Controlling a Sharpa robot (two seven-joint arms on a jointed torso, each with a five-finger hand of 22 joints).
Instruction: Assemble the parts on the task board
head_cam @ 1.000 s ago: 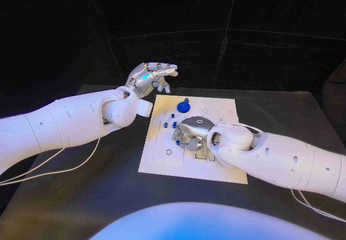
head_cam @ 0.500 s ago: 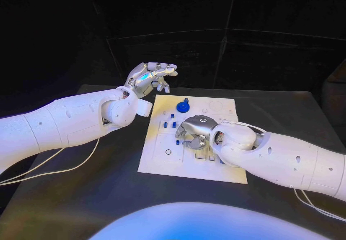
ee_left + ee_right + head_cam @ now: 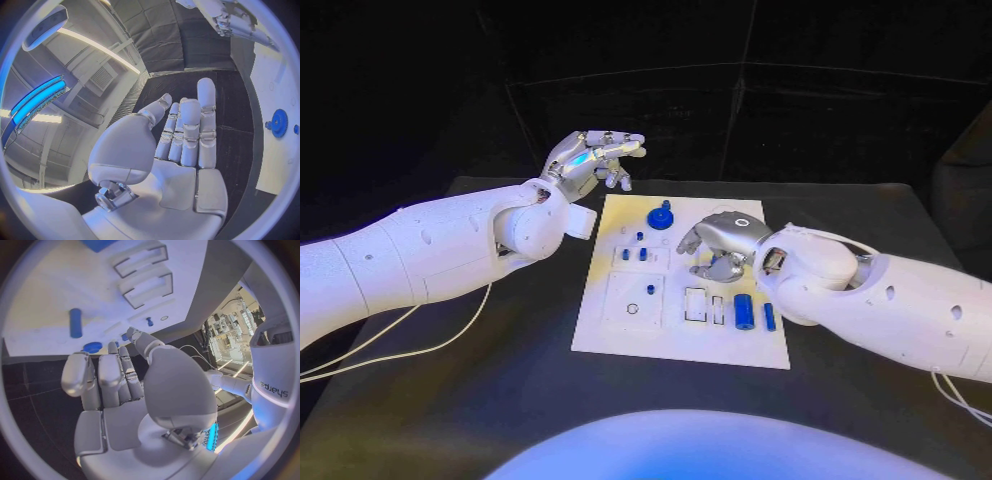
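I see the white board (image 3: 678, 345) at frame center. My left hand (image 3: 593, 158) hovers empty, fingers loosely spread, past its upper-left corner. My right hand (image 3: 723, 240), fingers curled on nothing, hangs above the board's right half; blue cylinder (image 3: 744, 311) lies just below.

Robotics lab, test-cell setup. Black table (image 3: 473, 400) with black drapes (image 3: 776, 120) hung behind it from 10 to 2 o'clock, closing off the work area. White task board (image 3: 678, 340) sits mid-table with outlined slots and small blue parts (image 3: 744, 311): fixture kit, not household stuff. Left wrist view shows a high industrial ceiling with long strip lights (image 3: 94, 47) and a blue-lit panel (image 3: 37, 100). Right wrist view catches shelving or racks of equipment (image 3: 234, 320) in a bright room beyond the drapes; details too small to tell.
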